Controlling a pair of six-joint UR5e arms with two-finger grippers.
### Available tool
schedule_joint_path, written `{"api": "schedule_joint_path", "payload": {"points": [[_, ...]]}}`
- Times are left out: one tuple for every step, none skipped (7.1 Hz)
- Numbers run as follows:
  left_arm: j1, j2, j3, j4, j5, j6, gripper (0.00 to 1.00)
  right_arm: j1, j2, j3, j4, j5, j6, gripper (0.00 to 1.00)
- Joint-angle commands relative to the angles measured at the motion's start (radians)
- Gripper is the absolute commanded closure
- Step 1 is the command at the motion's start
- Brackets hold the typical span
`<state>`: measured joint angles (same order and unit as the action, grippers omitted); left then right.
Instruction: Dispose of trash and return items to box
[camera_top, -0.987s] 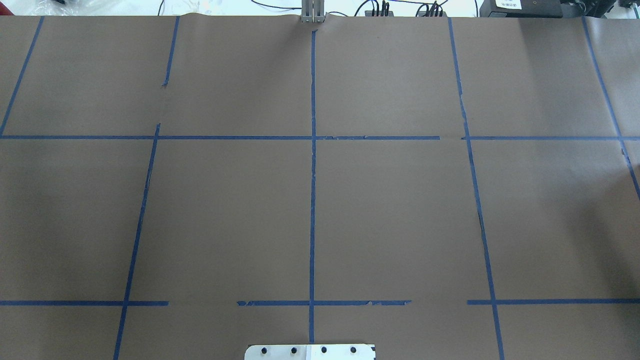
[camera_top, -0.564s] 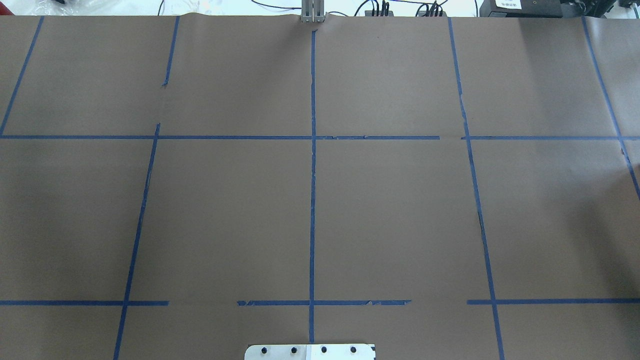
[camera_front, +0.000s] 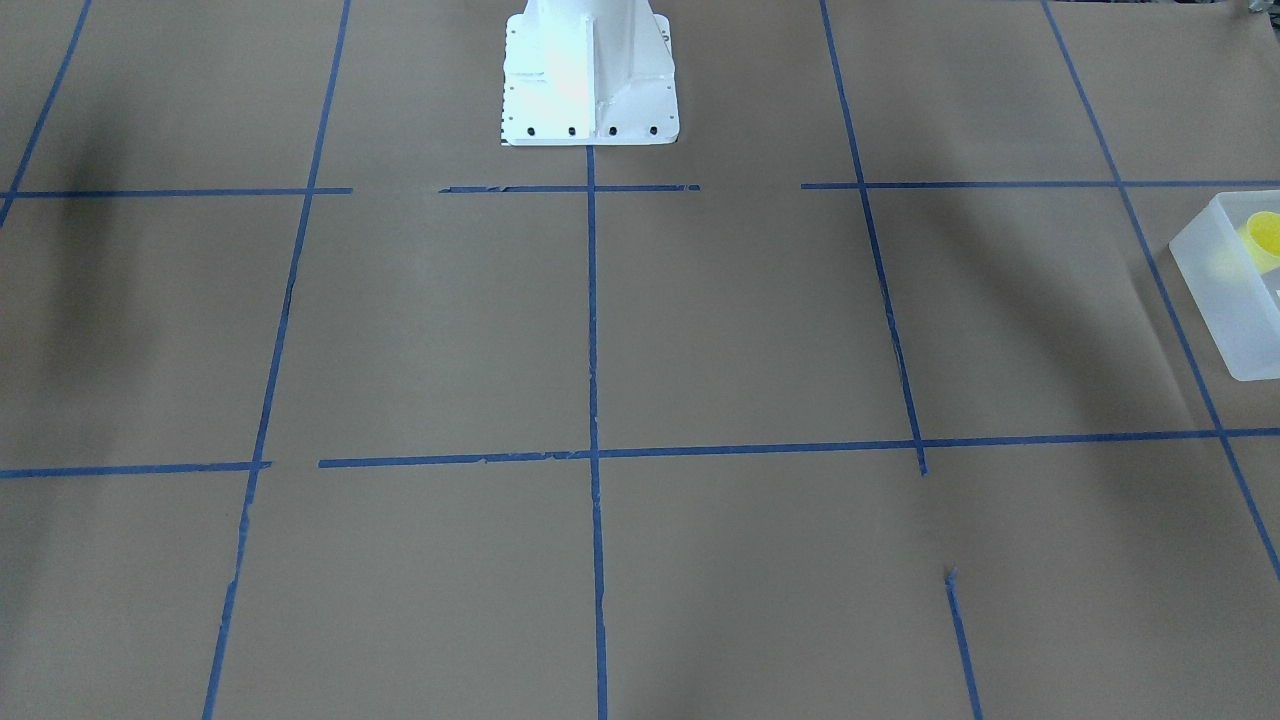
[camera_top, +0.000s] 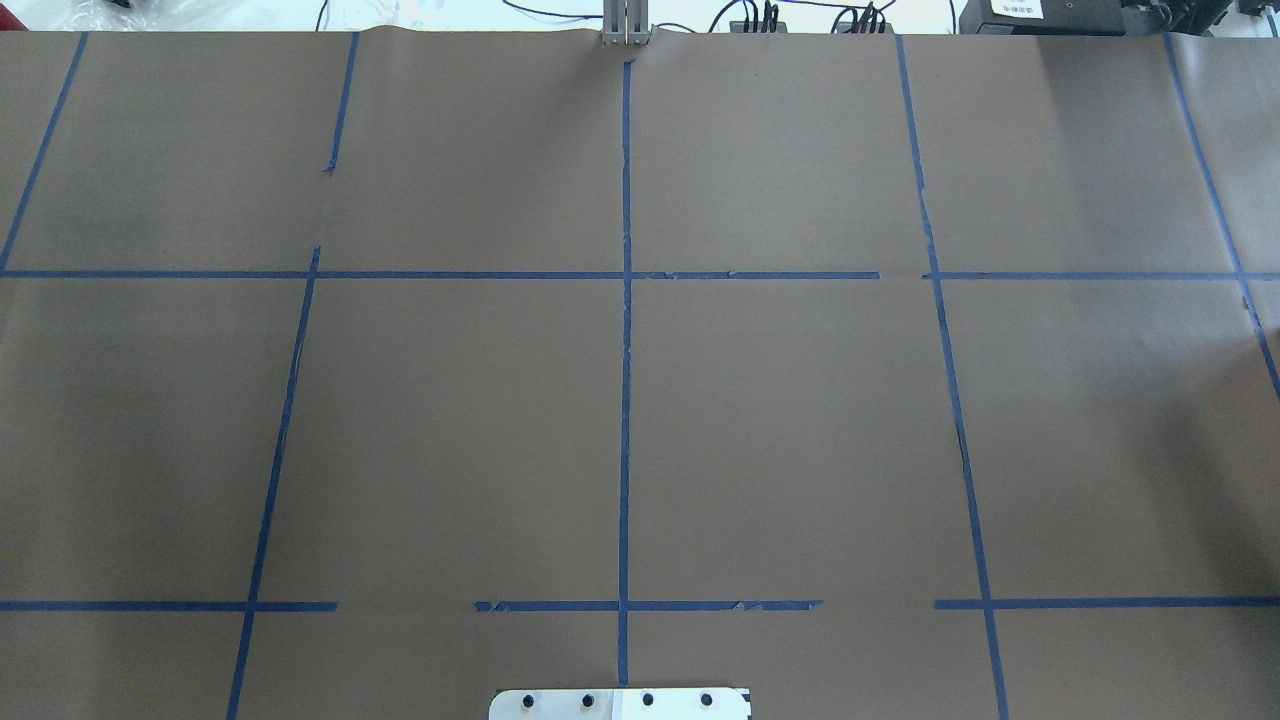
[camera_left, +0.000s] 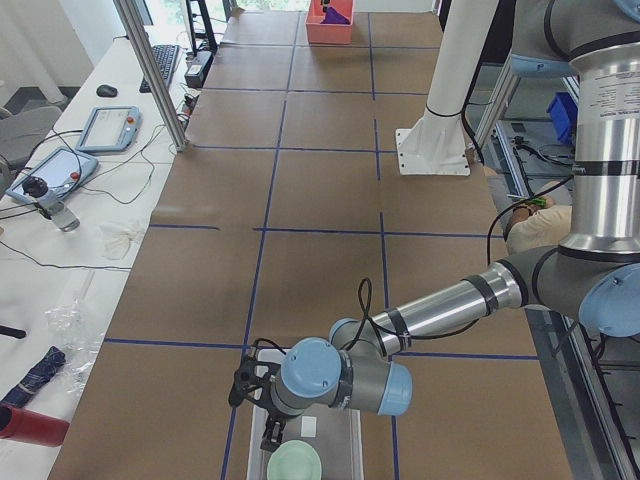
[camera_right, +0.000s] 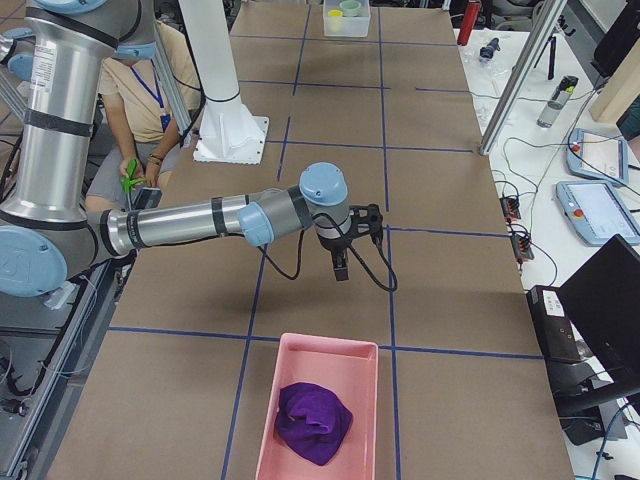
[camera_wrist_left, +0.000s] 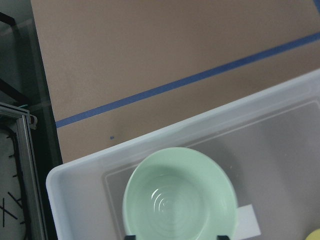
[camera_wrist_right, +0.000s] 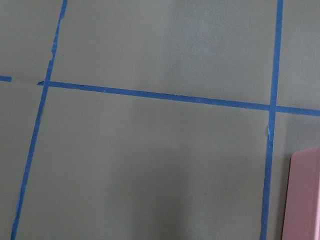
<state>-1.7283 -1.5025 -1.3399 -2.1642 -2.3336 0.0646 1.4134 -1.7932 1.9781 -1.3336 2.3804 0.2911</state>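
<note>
Two pincers: left above the box, right near the pink tray

Left pincer (camera_left: 258, 410) hangs over the box (camera_wrist_left: 85, 167), a frosted-white bin at the table's end. Its wrist view shows two dark fingertips (camera_wrist_left: 131, 237) at the bottom edge, standing wide apart with nothing clamped between them. Straight beneath it the pale green bowl (camera_wrist_left: 180, 196) rests upright on the box floor, close to one corner. The yellow cup (camera_front: 1262, 238) sits in the same box, off to one side of the bowl; only a sliver of it shows at the wrist view's corner. A small white label (camera_wrist_left: 247, 223) shows on the box floor just beside the bowl.

Right pincer (camera_right: 350, 245) hangs above the brown paper table (camera_right: 450, 300), well apart from the box. Whether its jaws are parted I cannot tell. Near it, on the side away from the box, sits a pink tray (camera_right: 330, 342) holding a purple cloth (camera_right: 312, 420).
</note>
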Motion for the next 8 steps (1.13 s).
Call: {"api": "schedule_joint_path", "payload": {"points": [[0.189,0.004,-0.266,0.155,0.07,-0.199,0.03,-0.031,0.009,0.001,0.001,-0.032,0.002,0.0],[0.213,0.002,-0.389,0.308,0.11,-0.201,0.02,-0.034,0.021,-0.001,-0.001,-0.049,0.002,0.0],[0.234,0.005,-0.471,0.398,0.111,-0.201,0.01,-0.039,0.037,-0.013,-0.004,-0.049,0.002,0.0],[0.237,0.033,-0.478,0.4,0.105,-0.2,0.01,-0.045,0.04,-0.027,-0.006,-0.047,0.002,0.0],[0.236,0.037,-0.479,0.399,0.068,-0.2,0.01,-0.048,0.051,-0.039,-0.028,-0.047,0.002,0.0],[0.236,0.05,-0.472,0.4,-0.037,-0.2,0.01,-0.045,0.07,-0.041,-0.091,-0.041,-0.003,0.0],[0.237,0.098,-0.476,0.379,-0.134,-0.2,0.01,-0.042,0.071,-0.042,-0.123,-0.03,-0.016,0.0],[0.237,0.146,-0.481,0.312,-0.153,-0.201,0.01,-0.034,0.06,-0.044,-0.131,-0.023,-0.073,0.0]]}}
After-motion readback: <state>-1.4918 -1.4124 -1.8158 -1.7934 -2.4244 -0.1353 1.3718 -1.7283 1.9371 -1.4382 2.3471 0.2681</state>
